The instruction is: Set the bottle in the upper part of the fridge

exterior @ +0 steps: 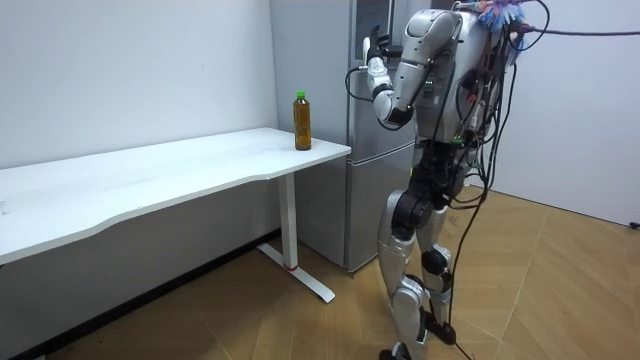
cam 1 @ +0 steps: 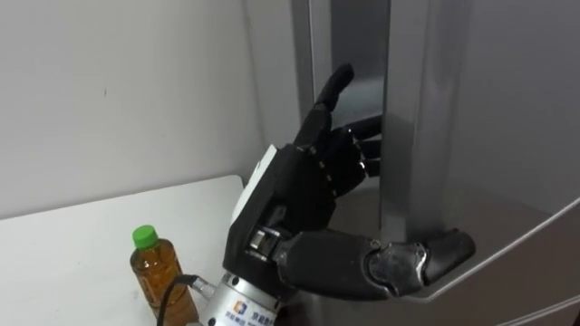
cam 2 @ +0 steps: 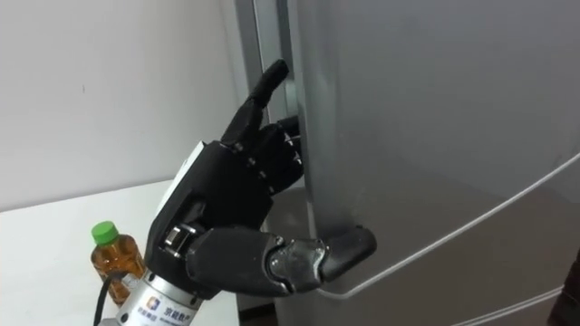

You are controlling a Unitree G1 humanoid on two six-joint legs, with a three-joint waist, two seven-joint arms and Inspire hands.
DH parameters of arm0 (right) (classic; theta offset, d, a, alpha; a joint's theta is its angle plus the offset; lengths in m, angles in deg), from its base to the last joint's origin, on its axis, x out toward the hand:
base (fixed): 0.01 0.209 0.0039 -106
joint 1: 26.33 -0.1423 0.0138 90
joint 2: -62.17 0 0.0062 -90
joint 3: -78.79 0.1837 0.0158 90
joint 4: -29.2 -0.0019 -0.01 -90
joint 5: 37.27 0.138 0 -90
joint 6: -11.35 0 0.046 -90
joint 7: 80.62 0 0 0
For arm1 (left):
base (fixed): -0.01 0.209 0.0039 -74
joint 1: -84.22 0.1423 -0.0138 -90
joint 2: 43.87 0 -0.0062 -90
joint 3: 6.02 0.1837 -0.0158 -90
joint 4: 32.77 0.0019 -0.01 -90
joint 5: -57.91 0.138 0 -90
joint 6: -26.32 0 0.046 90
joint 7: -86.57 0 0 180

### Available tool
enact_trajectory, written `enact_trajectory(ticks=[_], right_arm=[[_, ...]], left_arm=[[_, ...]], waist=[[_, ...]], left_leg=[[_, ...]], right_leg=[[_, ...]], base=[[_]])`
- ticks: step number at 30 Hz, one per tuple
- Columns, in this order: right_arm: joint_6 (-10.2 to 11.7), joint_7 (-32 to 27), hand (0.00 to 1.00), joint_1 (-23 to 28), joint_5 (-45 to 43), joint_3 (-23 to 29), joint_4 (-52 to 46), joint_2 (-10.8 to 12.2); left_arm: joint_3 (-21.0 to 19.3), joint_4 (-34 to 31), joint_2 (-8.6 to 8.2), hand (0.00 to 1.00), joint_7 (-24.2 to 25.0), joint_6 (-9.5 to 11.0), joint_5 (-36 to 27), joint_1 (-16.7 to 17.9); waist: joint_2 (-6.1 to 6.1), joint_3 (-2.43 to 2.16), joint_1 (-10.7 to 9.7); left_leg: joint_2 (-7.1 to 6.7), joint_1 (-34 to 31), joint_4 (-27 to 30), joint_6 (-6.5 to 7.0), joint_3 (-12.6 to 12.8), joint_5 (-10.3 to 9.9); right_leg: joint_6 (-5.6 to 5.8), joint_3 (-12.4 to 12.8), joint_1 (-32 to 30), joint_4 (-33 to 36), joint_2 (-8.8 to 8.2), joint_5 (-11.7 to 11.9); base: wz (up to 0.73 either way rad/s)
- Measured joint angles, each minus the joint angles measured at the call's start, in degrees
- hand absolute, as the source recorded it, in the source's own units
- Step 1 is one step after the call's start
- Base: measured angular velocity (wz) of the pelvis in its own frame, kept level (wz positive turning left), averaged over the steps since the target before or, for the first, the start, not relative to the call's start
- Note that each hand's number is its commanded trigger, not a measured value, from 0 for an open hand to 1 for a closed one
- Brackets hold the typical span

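The bottle point(cam 1: 159, 272) holds amber liquid under a green cap and stands upright on the white table's point(cam 1: 72, 244) near corner, beside the fridge; the room view shows the bottle point(exterior: 301, 120) there too. My left hand point(cam 1: 299, 195) is raised against the left edge of the silver upper fridge door point(cam 1: 489, 136). Most of its fingers curl round that edge into a narrow dark gap, one finger points up, and the thumb lies across the door front. The bottle is below and left of the hand, apart from it.
In the room view I stand upright on a wooden floor facing the fridge point(exterior: 365, 180), which is set against the wall at the table's end. The long white table point(exterior: 150, 180) runs off to the room view's left. A seam separates the upper door from the lower door point(cam 1: 544, 281).
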Motion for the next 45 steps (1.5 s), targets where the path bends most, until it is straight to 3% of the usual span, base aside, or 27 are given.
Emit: enact_trajectory(ticks=[6,15,19,24,26,31,35,40,45], right_arm=[[0.0,0.0,0.0,0.01,0.06,0.52,0.01,-0.23],[0.64,0.13,0.0,0.07,0.11,1.2,0.18,-0.3],[1.16,0.2,0.0,0.08,0.46,1.24,-0.04,-0.46],[1.25,0.16,0.0,0.08,1.77,1.59,0.0,-1.33],[1.31,0.13,0.0,0.12,2.13,1.59,0.03,-1.35],[1.31,-1.1,0.0,0.27,3.62,1.58,-0.01,-1.35],[1.3,-1.84,0.0,0.06,3.85,1.41,-0.23,-1.35],[1.18,-3.65,0.0,0.14,4.58,0.45,-0.16,-1.41],[1.0,-3.97,0.0,0.19,5.7,-0.29,-0.12,-1.09]], left_arm=[[0.37,-0.01,0.3,0.0,0.0,0.53,0.12,0.0],[0.4,1.1,0.5,0.0,0.0,2.58,0.16,0.0],[0.82,1.22,0.5,0.0,0.47,3.33,0.08,0.0],[4.61,1.23,0.17,0.0,2.24,4.62,-0.01,-0.15],[7.34,2.0,0.19,0.0,4.52,4.59,-0.11,-2.39],[13.31,4.21,0.23,0.0,11.0,3.69,-0.06,-7.64],[16.48,8.25,0.38,0.0,15.94,0.58,0.2,-10.93],[16.9,11.34,1.26,0.0,17.09,-2.29,0.26,-10.94],[17.27,11.33,1.52,0.0,18.09,-2.35,0.25,-10.93]], waist=[[0.16,-0.15,-0.23],[0.14,-0.16,-1.34],[0.22,-0.17,-2.83],[0.87,-0.2,-4.13],[1.01,-0.1,-4.52],[1.21,0.42,-6.02],[1.65,0.41,-6.51],[1.36,0.59,-7.57],[0.68,0.39,-7.46]], left_leg=[[0.01,-0.05,-0.54,0.25,0.61,0.06],[0.05,0.0,-0.52,0.94,3.62,-0.35],[0.22,-0.24,-0.9,1.57,4.92,-0.71],[0.14,-0.89,-0.88,2.41,6.4,-1.0],[0.04,-0.91,-0.86,2.54,7.46,-1.08],[0.03,-0.11,-0.89,2.54,9.49,-1.09],[0.3,-0.09,-1.09,2.48,11.12,-1.08],[0.51,-0.1,-1.59,1.91,10.97,-1.08],[0.56,0.13,-1.73,1.84,10.85,-0.96]], right_leg=[[0.04,0.42,-0.65,0.11,0.03,0.46],[0.72,2.69,-1.8,0.04,-0.02,1.44],[1.16,3.12,-2.69,0.04,-0.21,2.12],[1.28,3.15,-3.75,-0.06,-0.36,3.28],[1.55,3.16,-3.83,-0.15,-0.54,3.58],[1.58,3.72,-3.91,-0.21,-0.62,3.57],[1.7,5.04,-5.28,-0.05,-0.09,3.47],[1.08,6.07,-6.52,1.13,0.53,2.98],[1.0,6.1,-6.62,1.05,0.59,2.99]], base=[[-0.04],[-0.14],[-0.13],[-0.15],[-0.22],[-0.2],[-0.41],[-0.14],[0.0]])
